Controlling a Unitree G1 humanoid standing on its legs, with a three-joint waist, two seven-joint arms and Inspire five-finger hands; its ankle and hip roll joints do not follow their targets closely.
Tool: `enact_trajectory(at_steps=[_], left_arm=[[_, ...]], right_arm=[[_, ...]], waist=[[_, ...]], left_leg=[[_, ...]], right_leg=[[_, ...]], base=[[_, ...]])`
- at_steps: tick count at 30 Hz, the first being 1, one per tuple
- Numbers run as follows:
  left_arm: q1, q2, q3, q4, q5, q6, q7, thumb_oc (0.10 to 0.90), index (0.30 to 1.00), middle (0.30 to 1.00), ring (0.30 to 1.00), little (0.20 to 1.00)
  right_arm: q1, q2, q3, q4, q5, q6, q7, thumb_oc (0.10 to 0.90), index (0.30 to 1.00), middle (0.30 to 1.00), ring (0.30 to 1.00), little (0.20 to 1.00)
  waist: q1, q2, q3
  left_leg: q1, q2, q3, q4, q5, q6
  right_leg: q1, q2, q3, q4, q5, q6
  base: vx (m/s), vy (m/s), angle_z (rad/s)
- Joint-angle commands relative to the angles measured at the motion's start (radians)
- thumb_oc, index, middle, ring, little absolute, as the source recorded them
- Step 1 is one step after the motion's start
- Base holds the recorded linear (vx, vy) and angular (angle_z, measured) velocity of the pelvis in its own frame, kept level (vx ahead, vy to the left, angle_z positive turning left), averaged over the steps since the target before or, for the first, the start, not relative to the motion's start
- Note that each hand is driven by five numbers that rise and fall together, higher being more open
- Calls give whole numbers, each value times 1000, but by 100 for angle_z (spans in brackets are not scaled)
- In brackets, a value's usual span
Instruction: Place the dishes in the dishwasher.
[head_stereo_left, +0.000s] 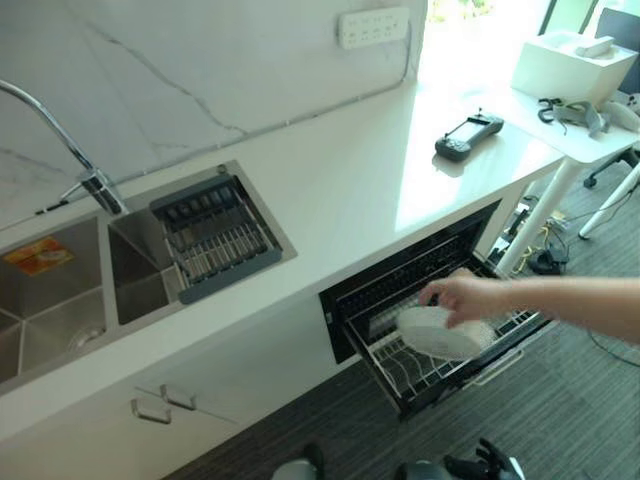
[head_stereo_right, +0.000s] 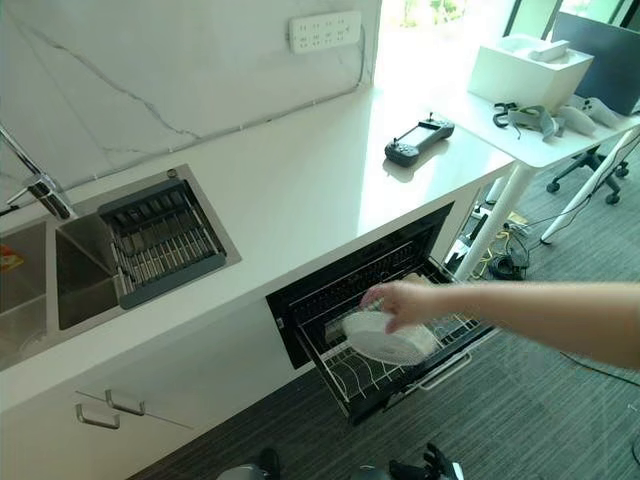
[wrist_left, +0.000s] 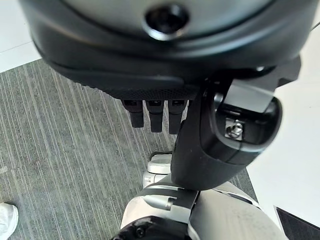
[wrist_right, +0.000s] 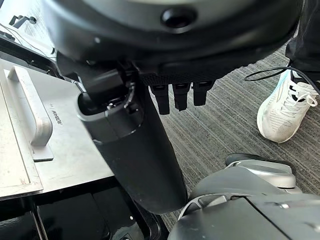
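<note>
A person's hand (head_stereo_left: 465, 297) reaches in from the right and holds a white dish (head_stereo_left: 440, 330) over the wire rack of the pulled-out dishwasher drawer (head_stereo_left: 400, 378) under the counter. The dish tilts among the rack's tines. My left hand (wrist_left: 155, 117) hangs down over the grey carpet with its fingers relaxed and nothing in it. My right hand (wrist_right: 180, 97) also hangs low beside the dishwasher's silver front panel and handle (wrist_right: 30, 110), fingers straight and empty.
A double sink (head_stereo_left: 60, 300) with a grey drying rack (head_stereo_left: 215, 240) and a tap lies at the counter's left. A black controller (head_stereo_left: 468, 135) rests on the counter's right end. A white table with a box (head_stereo_left: 575, 65) stands beyond. A person's white shoe (wrist_right: 282, 107) is on the carpet.
</note>
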Motion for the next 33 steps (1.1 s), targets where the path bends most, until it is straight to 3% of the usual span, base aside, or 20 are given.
enact_trajectory(at_steps=[1, 24, 33], left_arm=[[-16, -66, -33, -39, 10, 16, -35, 800, 900, 900, 900, 900], [-6, -58, -21, -28, 36, 0, -38, 800, 900, 900, 900, 900], [0, -60, -14, -37, 34, 5, -38, 800, 900, 900, 900, 900]], right_arm=[[-5, 9, 26, -56, 23, -15, -6, 800, 900, 900, 900, 900], [3, 20, 43, -67, 22, -3, -22, 800, 900, 900, 900, 900], [10, 19, 45, -113, 39, -64, -30, 800, 900, 900, 900, 900]], waist=[[12, -1, 14], [25, -4, 0], [28, -5, 0]], left_leg=[[42, 20, 17, 121, -287, 17], [42, 17, 8, 121, -287, 13], [41, 14, 5, 121, -287, 15]], right_leg=[[64, 5, 7, -65, -79, 41], [74, 1, -7, -65, -84, 45], [75, -1, -11, -65, -83, 46]], base=[[-6, -13, 5], [1, -3, 1], [0, 0, 0]])
